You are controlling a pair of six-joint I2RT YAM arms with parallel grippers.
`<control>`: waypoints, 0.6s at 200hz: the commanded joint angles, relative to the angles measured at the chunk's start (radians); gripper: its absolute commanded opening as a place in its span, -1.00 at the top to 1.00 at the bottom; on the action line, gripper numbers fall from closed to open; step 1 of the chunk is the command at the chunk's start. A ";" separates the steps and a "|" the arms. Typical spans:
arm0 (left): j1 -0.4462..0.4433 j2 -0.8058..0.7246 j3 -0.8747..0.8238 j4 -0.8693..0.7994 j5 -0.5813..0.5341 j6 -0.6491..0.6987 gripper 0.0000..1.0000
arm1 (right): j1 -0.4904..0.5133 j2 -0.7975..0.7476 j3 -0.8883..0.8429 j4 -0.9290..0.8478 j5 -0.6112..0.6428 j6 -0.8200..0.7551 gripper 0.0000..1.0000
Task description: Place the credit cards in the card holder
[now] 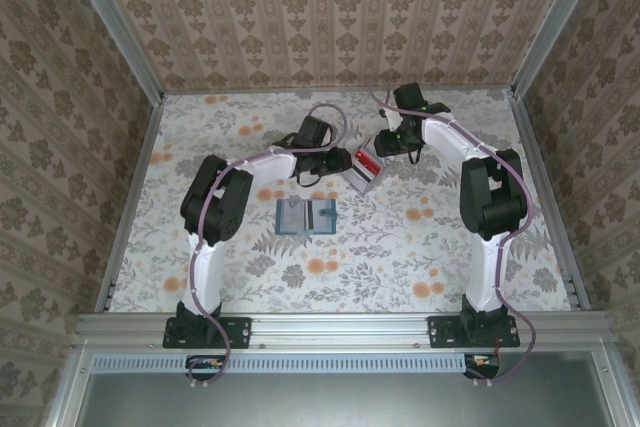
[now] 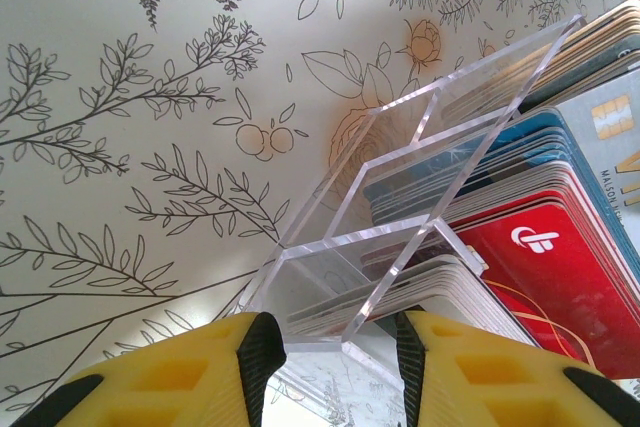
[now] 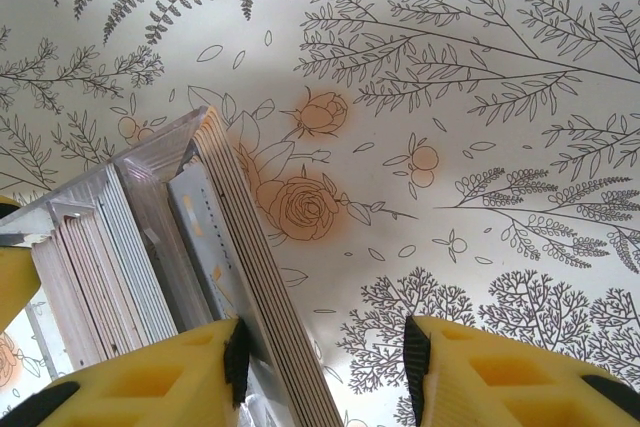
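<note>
The credit cards (image 1: 366,162) stand in stacks inside a clear acrylic rack (image 1: 358,178) at mid-table. The teal card holder (image 1: 305,217) lies open and flat in front of it, apart from both arms. My left gripper (image 2: 335,342) is part open at the rack's near end (image 2: 400,162), not yet gripping it. A pale stack (image 2: 420,292) and a red card (image 2: 565,267) sit just beyond. My right gripper (image 3: 325,352) is open. Its left pad touches the side of a pale card stack (image 3: 235,237), and its right pad stands well off it.
The floral table cover (image 1: 400,237) stretches around the rack and holder. Patterned walls and metal rails (image 1: 130,197) close in the left, right and back. Bare cover lies to the right of the rack (image 3: 100,207) in the right wrist view.
</note>
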 commanded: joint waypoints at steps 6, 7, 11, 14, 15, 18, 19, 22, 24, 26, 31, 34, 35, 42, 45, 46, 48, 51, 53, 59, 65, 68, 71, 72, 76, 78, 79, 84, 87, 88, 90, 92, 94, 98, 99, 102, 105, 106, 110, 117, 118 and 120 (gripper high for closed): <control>-0.003 0.010 -0.016 -0.069 0.009 -0.001 0.19 | -0.013 -0.040 -0.009 0.003 0.033 0.005 0.11; -0.003 0.010 -0.015 -0.070 0.009 -0.001 0.19 | -0.013 -0.040 -0.010 0.003 0.033 0.005 0.12; -0.003 0.010 -0.013 -0.071 0.009 -0.001 0.19 | -0.013 -0.041 -0.008 0.001 0.032 0.005 0.13; -0.003 0.010 -0.014 -0.073 0.009 0.000 0.19 | -0.013 -0.042 -0.008 0.000 0.031 0.004 0.15; -0.003 0.010 -0.014 -0.073 0.009 0.000 0.19 | -0.014 -0.043 -0.008 0.000 0.031 0.004 0.15; -0.003 0.010 -0.014 -0.072 0.009 0.000 0.19 | -0.014 -0.043 -0.007 0.000 0.032 0.004 0.16; -0.003 0.010 -0.014 -0.072 0.008 0.000 0.19 | -0.013 -0.043 -0.007 0.000 0.032 0.004 0.16; -0.003 0.009 -0.015 -0.072 0.009 0.000 0.19 | -0.013 -0.045 -0.006 0.000 0.031 0.004 0.17; -0.003 0.008 -0.014 -0.072 0.008 0.001 0.19 | -0.013 -0.047 -0.006 0.001 0.030 0.004 0.17; -0.003 0.008 -0.014 -0.072 0.007 0.000 0.19 | -0.013 -0.047 -0.006 0.001 0.031 0.004 0.17; -0.003 0.008 -0.014 -0.073 0.007 0.000 0.19 | -0.013 -0.051 -0.008 0.002 0.032 0.004 0.18; -0.003 0.008 -0.014 -0.074 0.007 0.000 0.19 | -0.013 -0.052 -0.007 0.003 0.030 0.004 0.19; -0.003 0.009 -0.014 -0.074 0.007 0.001 0.19 | -0.013 -0.052 -0.007 0.003 0.030 0.004 0.19; -0.003 0.009 -0.013 -0.074 0.008 -0.001 0.19 | -0.014 -0.054 -0.005 0.002 0.029 0.004 0.22; -0.003 0.010 -0.015 -0.074 0.009 -0.001 0.19 | -0.013 -0.056 -0.005 0.001 0.027 0.004 0.23; -0.003 0.010 -0.014 -0.074 0.009 -0.001 0.19 | -0.014 -0.056 -0.005 0.001 0.026 0.004 0.24; -0.003 0.010 -0.014 -0.073 0.009 -0.001 0.19 | -0.013 -0.056 -0.005 0.001 0.026 0.004 0.24; -0.003 0.010 -0.014 -0.072 0.009 -0.001 0.19 | -0.013 -0.057 -0.005 0.003 0.026 0.004 0.25; -0.004 0.010 -0.014 -0.072 0.009 -0.001 0.19 | -0.013 -0.058 -0.006 0.004 0.025 0.004 0.26; -0.003 0.010 -0.014 -0.072 0.009 -0.001 0.19 | -0.013 -0.060 -0.006 0.005 0.024 0.004 0.29; -0.005 0.010 -0.013 -0.072 0.009 -0.003 0.19 | -0.013 -0.064 -0.006 0.005 0.023 0.004 0.33; -0.004 0.010 -0.013 -0.072 0.009 -0.003 0.19 | -0.014 -0.066 -0.006 0.005 0.022 0.005 0.35; -0.005 0.010 -0.012 -0.073 0.009 -0.002 0.19 | -0.013 -0.066 -0.008 0.005 0.020 0.005 0.35; -0.004 0.010 -0.012 -0.073 0.009 -0.003 0.19 | -0.014 -0.066 -0.008 0.005 0.019 0.005 0.36; -0.004 0.010 -0.012 -0.072 0.009 -0.002 0.19 | -0.013 -0.067 -0.008 0.007 0.017 0.005 0.38; -0.004 0.010 -0.012 -0.072 0.009 -0.003 0.19 | -0.014 -0.067 -0.008 0.008 0.015 0.005 0.40; -0.004 0.010 -0.012 -0.072 0.009 -0.003 0.19 | -0.013 -0.067 -0.008 0.008 0.014 0.005 0.41; -0.005 0.010 -0.013 -0.072 0.009 -0.002 0.19 | -0.014 -0.066 -0.008 0.007 0.011 0.005 0.43; -0.005 0.010 -0.012 -0.072 0.009 -0.002 0.19 | -0.013 -0.067 -0.006 0.006 0.010 0.005 0.43; -0.004 0.010 -0.011 -0.072 0.010 -0.002 0.19 | -0.013 -0.067 -0.006 0.006 0.010 0.005 0.43; -0.004 0.010 -0.012 -0.072 0.010 0.000 0.19 | -0.013 -0.067 -0.006 0.004 0.009 0.005 0.43; -0.004 0.010 -0.012 -0.072 0.010 -0.001 0.19 | -0.013 -0.068 -0.007 0.004 0.007 0.006 0.43; -0.004 0.010 -0.012 -0.073 0.010 -0.001 0.19 | -0.013 -0.069 -0.008 0.004 0.007 0.007 0.44; -0.004 0.010 -0.012 -0.074 0.010 -0.001 0.19 | -0.013 -0.071 -0.007 0.004 0.006 0.007 0.47; -0.004 0.010 -0.012 -0.074 0.010 -0.001 0.19 | -0.013 -0.071 -0.008 0.004 0.006 0.007 0.48; -0.004 0.010 -0.011 -0.074 0.010 -0.001 0.19 | -0.013 -0.072 -0.009 0.005 0.005 0.007 0.50; -0.005 0.009 -0.012 -0.074 0.010 -0.001 0.19 | -0.013 -0.075 -0.011 0.006 0.003 0.007 0.51; -0.005 0.009 -0.011 -0.074 0.010 -0.001 0.19 | -0.013 -0.076 -0.011 0.006 0.003 0.007 0.52; -0.004 0.010 -0.012 -0.073 0.010 -0.001 0.19 | -0.013 -0.080 -0.014 0.009 0.002 0.007 0.52; -0.005 0.008 -0.011 -0.074 0.010 -0.002 0.19 | -0.013 -0.084 -0.018 0.010 0.001 0.007 0.54; -0.005 0.008 -0.011 -0.074 0.010 -0.001 0.19 | -0.013 -0.085 -0.018 0.011 0.000 0.007 0.55; -0.005 0.009 -0.011 -0.074 0.010 -0.001 0.19 | -0.013 -0.087 -0.019 0.010 -0.001 0.007 0.57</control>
